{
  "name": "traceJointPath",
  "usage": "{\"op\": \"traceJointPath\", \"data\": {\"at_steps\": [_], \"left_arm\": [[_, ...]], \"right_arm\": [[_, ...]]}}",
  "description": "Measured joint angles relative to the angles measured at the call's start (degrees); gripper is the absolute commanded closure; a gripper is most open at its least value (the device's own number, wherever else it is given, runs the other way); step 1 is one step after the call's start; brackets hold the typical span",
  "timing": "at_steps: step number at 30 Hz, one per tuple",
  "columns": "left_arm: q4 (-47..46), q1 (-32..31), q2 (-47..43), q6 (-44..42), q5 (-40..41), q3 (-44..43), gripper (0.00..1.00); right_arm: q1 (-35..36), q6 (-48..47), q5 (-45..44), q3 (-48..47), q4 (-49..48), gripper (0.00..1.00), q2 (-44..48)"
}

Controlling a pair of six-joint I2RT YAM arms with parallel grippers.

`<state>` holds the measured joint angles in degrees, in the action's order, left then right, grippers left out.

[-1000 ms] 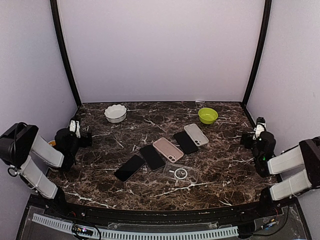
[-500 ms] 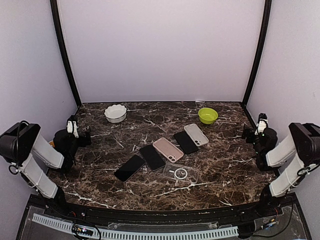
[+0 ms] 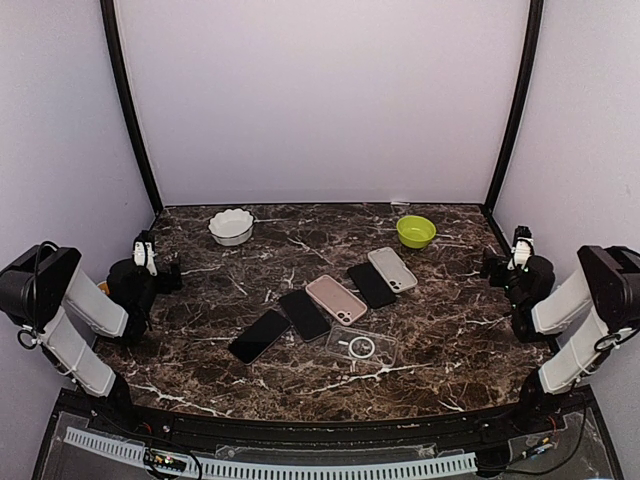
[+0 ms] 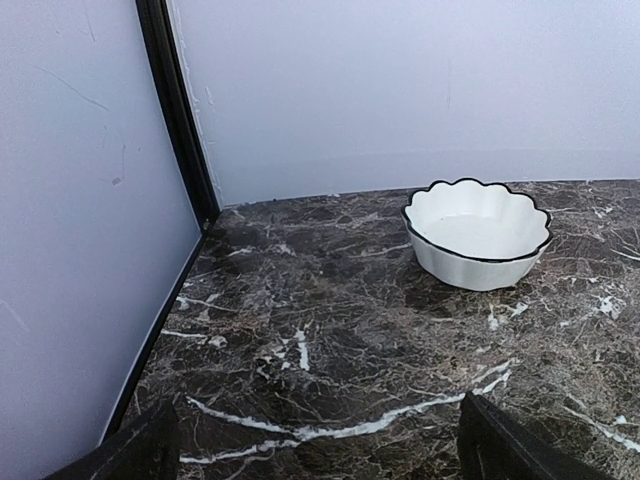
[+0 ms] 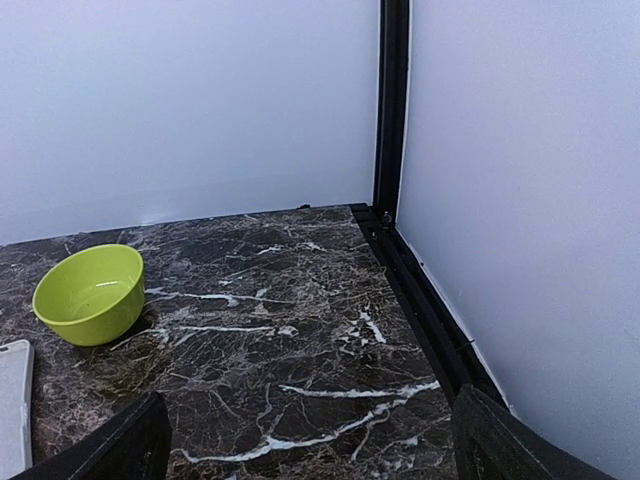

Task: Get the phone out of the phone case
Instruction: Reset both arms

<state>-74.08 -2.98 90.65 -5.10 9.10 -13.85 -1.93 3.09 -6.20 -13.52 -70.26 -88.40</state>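
Observation:
Several phones and cases lie in a row mid-table in the top view: a black phone [image 3: 259, 335], a second black phone [image 3: 304, 314], a pink case [image 3: 336, 298], a third black phone [image 3: 371, 284], a grey-white case [image 3: 392, 268] and a clear empty case [image 3: 361, 346]. The grey-white case's edge shows in the right wrist view [image 5: 12, 405]. My left gripper [image 3: 163, 272] is open and empty at the far left edge. My right gripper [image 3: 497, 268] is open and empty at the far right edge. Both are far from the phones.
A white scalloped bowl [image 3: 231, 226] stands at the back left and shows in the left wrist view [image 4: 476, 233]. A lime green bowl [image 3: 415, 231] stands at the back right and shows in the right wrist view [image 5: 89, 292]. Black frame posts rise at both back corners.
The right arm has shifted slightly toward the back and turned a little. The left arm has hardly moved. The phones and cases have not moved.

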Motion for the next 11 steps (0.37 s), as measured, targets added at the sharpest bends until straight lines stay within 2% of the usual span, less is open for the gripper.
{"op": "traceJointPath", "data": {"at_steps": [11], "left_arm": [[0.0,0.0,0.0,0.0,0.1,0.0,0.01]], "right_arm": [[0.0,0.0,0.2,0.0,0.1,0.01,0.0]]}}
